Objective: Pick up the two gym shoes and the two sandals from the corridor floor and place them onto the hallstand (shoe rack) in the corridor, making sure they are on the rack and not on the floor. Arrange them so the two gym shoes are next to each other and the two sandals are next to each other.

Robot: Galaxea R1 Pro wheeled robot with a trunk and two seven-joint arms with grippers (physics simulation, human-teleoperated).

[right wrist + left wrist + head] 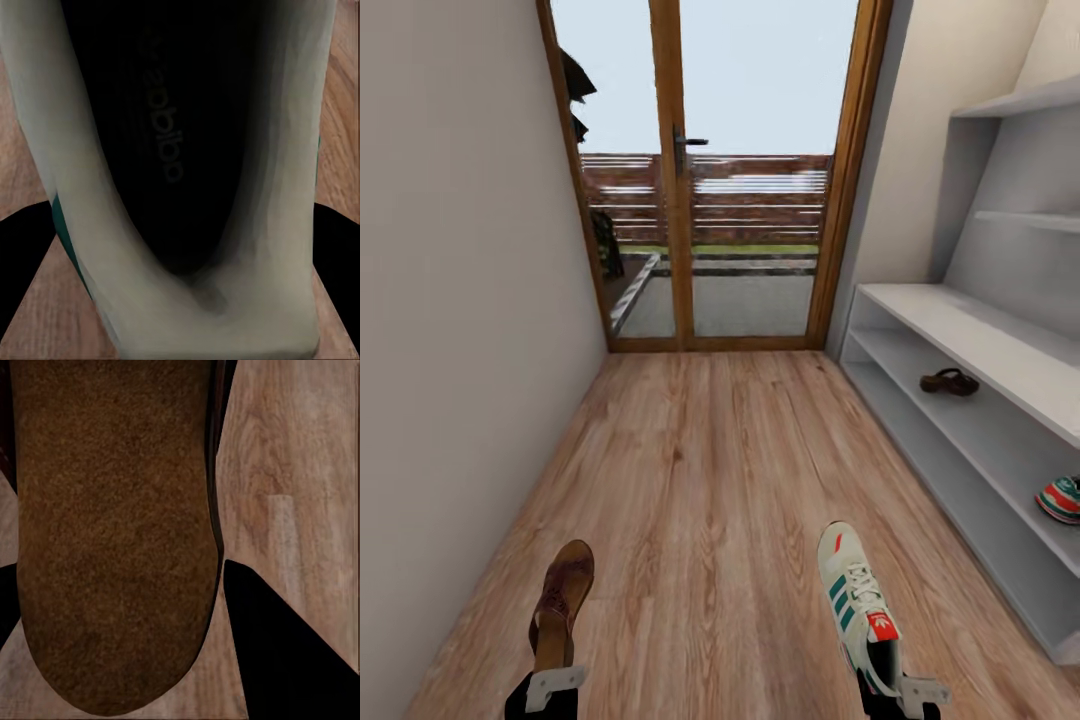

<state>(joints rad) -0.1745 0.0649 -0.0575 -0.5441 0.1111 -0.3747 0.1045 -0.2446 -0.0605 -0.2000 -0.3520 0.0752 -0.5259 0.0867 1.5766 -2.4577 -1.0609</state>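
The pale grey-white hallstand stands ahead-right of both grippers, bearing one brown sandal and one trainer. The right gripper clamps a white green-striped gym shoe; the left gripper clamps a dark brown leather sandal.

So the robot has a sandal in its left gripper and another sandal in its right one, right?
Not quite. The left gripper does hold a brown sandal, but the right gripper holds a white gym shoe with green stripes, not a sandal. The head view shows both, and the right wrist view looks into the gym shoe's opening.
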